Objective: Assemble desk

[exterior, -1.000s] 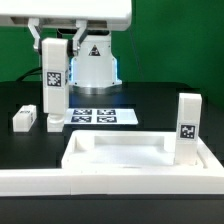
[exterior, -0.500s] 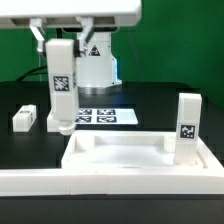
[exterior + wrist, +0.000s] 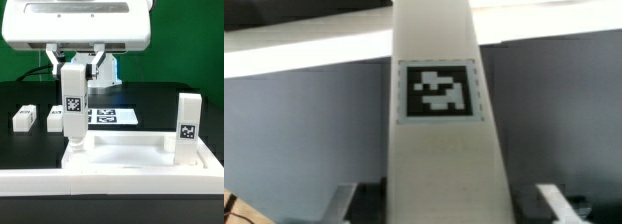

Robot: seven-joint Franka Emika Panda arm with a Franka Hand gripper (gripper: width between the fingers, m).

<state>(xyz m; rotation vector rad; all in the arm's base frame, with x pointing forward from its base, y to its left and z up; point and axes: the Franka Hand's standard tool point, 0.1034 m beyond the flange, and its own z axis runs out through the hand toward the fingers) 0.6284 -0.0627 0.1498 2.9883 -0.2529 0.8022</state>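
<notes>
My gripper (image 3: pixel 72 63) clamps 1 upright leg (image 3: pixel 72 108) at the desk top (image 3: pixel 125 158), near corner, exterior view's left; I can't see whether its foot is seated.

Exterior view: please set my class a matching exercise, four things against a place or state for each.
Things: 1 gripper; 2 desk top; 3 marker board; 4 two loose legs.
States: A lying on the table, exterior view's left; B flat on the table beyond the desk top; C shut on an upright leg; D bears one standing leg, exterior view's right.
Pairs: 1-C, 2-D, 3-B, 4-A.
</notes>
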